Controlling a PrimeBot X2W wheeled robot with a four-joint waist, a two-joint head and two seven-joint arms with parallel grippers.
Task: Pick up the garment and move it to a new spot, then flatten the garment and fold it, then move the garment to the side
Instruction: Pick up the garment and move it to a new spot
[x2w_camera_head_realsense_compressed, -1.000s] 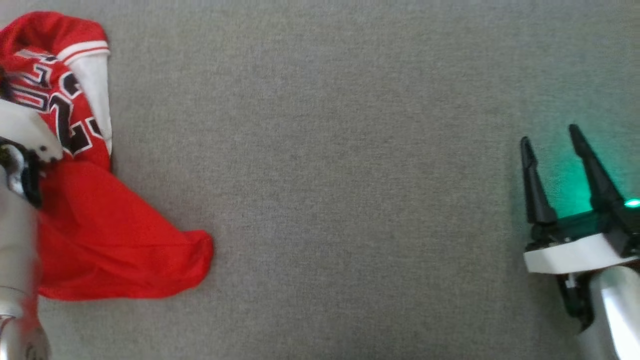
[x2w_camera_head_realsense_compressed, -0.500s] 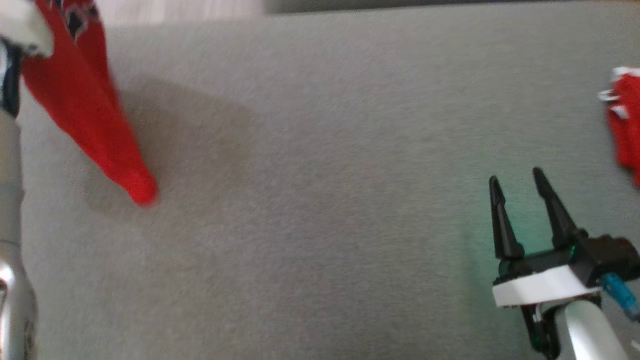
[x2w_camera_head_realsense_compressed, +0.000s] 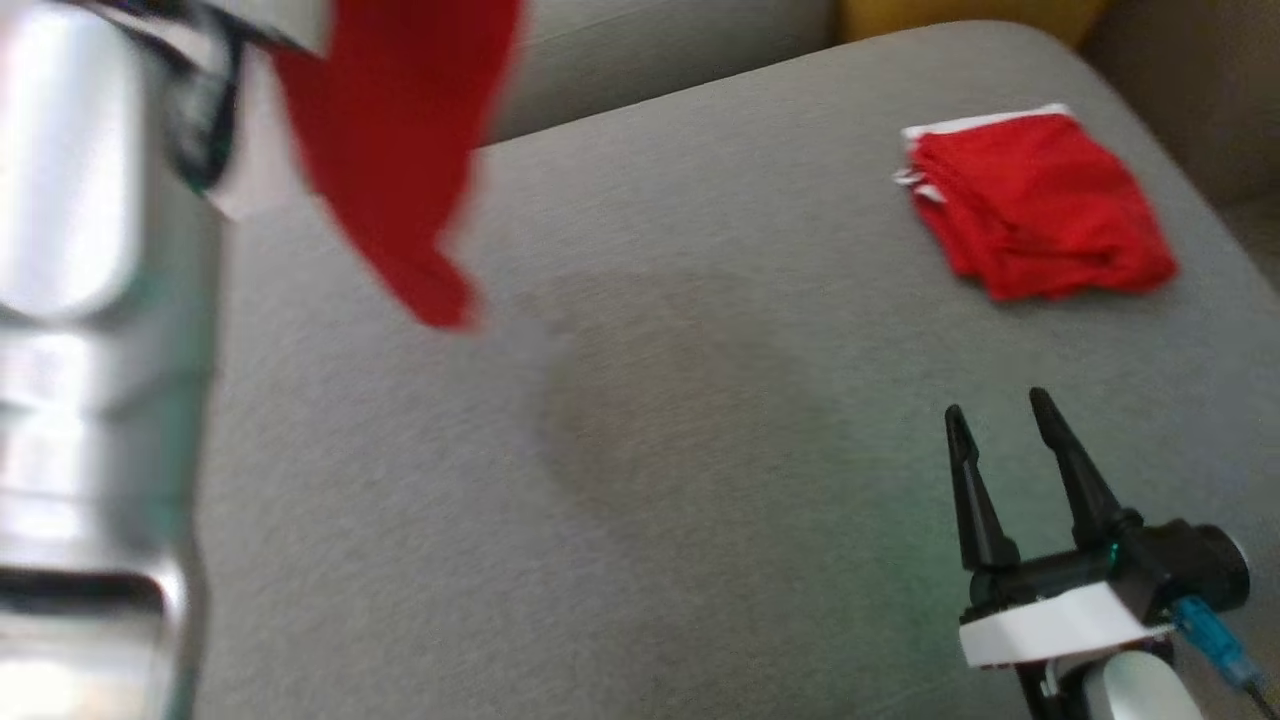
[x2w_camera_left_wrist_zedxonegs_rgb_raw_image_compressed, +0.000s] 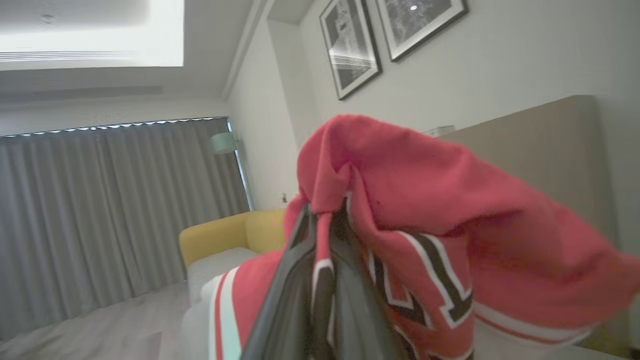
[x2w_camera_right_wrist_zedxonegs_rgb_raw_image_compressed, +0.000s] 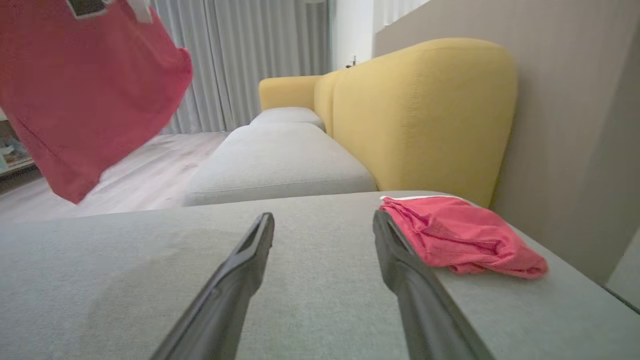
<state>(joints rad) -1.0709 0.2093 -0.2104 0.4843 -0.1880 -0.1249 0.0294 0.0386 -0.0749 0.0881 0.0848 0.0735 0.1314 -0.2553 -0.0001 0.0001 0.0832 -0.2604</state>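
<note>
The garment (x2w_camera_head_realsense_compressed: 400, 150) is a red jersey with black-and-white lettering, and it hangs in the air at the upper left of the head view, clear of the grey cushion (x2w_camera_head_realsense_compressed: 700, 450). In the left wrist view my left gripper (x2w_camera_left_wrist_zedxonegs_rgb_raw_image_compressed: 325, 212) is shut on a bunched fold of the garment (x2w_camera_left_wrist_zedxonegs_rgb_raw_image_compressed: 425, 200), which drapes over its fingers. The right wrist view has the hanging garment (x2w_camera_right_wrist_zedxonegs_rgb_raw_image_compressed: 85, 100) at its upper left. My right gripper (x2w_camera_head_realsense_compressed: 993, 405) stands open low over the cushion at the lower right, nothing between its fingers (x2w_camera_right_wrist_zedxonegs_rgb_raw_image_compressed: 240, 270).
A second red cloth (x2w_camera_head_realsense_compressed: 1040, 205), folded, lies on the cushion's far right corner, just right of the right gripper (x2w_camera_right_wrist_zedxonegs_rgb_raw_image_compressed: 322, 217) in its wrist view. A yellow sofa back (x2w_camera_right_wrist_zedxonegs_rgb_raw_image_compressed: 425, 110) rises behind it. My left forearm (x2w_camera_head_realsense_compressed: 90, 300) stands tall at the left.
The left gripper has lifted the garment off the cushion, and it now hangs free. The head camera has moved, bringing the folded red cloth into view. The right gripper stays open.
</note>
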